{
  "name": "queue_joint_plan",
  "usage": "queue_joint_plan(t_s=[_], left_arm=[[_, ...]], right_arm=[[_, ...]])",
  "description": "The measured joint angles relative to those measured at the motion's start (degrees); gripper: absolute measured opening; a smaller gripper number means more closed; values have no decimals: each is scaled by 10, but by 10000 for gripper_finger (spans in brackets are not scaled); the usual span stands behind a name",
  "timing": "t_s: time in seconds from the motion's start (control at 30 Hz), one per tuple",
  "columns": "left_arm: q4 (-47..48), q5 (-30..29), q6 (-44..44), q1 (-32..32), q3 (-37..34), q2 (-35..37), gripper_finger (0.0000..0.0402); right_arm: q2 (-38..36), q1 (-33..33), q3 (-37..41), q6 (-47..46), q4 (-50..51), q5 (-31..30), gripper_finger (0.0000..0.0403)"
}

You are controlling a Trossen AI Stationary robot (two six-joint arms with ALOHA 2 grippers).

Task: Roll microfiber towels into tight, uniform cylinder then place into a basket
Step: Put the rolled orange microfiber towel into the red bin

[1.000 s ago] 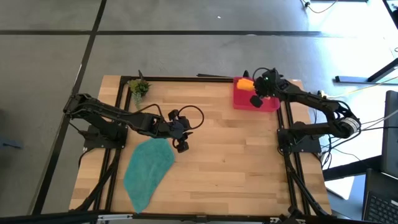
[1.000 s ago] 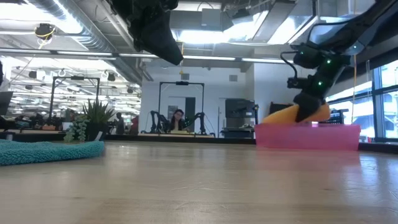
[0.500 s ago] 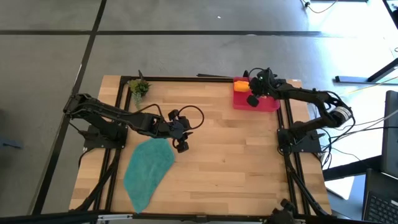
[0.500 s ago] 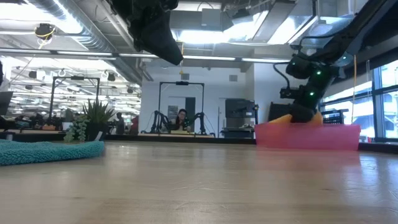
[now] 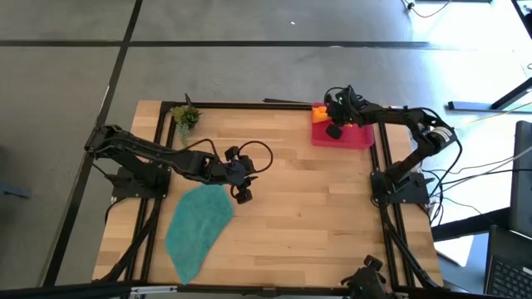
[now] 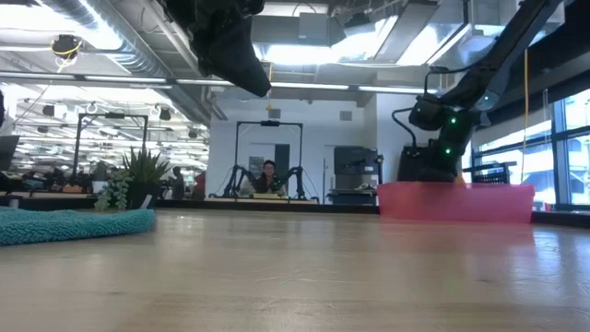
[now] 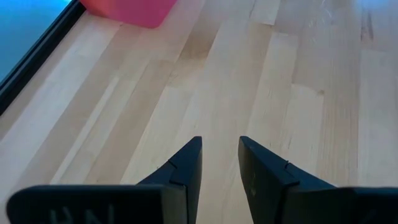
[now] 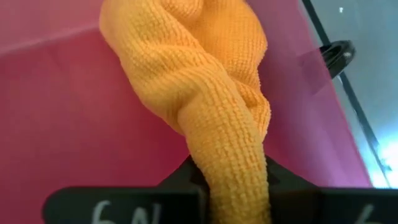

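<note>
Your right claw (image 5: 334, 122), clamped on the orange towel roll (image 8: 211, 112), sits inside the pink basket (image 5: 362, 137) at upper right; release next. Your left claw (image 7: 219, 163) waits mid-frame, slightly parted.

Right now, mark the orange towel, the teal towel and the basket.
orange towel (image 8: 211, 118): right wrist view, middle of the roll.
teal towel (image 5: 198, 223): high view, centre of the spread cloth.
basket (image 6: 479, 203): low view, near side wall.

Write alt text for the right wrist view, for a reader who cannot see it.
A rolled orange towel fills the view, pinched at its near end by the right gripper and lying down into the pink-red basket. The basket's floor surrounds the towel on both sides.
</note>
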State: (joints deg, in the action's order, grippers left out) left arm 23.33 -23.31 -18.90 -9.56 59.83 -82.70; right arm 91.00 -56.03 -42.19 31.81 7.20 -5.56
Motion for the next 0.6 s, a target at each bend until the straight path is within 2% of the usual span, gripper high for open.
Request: queue_joint_plan(t_s=[0.17, 0.6], left_arm=[[0, 0, 0, 0, 0, 0, 95], [0, 0, -1, 0, 0, 0, 95]], right_arm=[[-1, 0, -1, -1, -6, -21, 46], [-1, 0, -1, -2, -17, -24, 56]])
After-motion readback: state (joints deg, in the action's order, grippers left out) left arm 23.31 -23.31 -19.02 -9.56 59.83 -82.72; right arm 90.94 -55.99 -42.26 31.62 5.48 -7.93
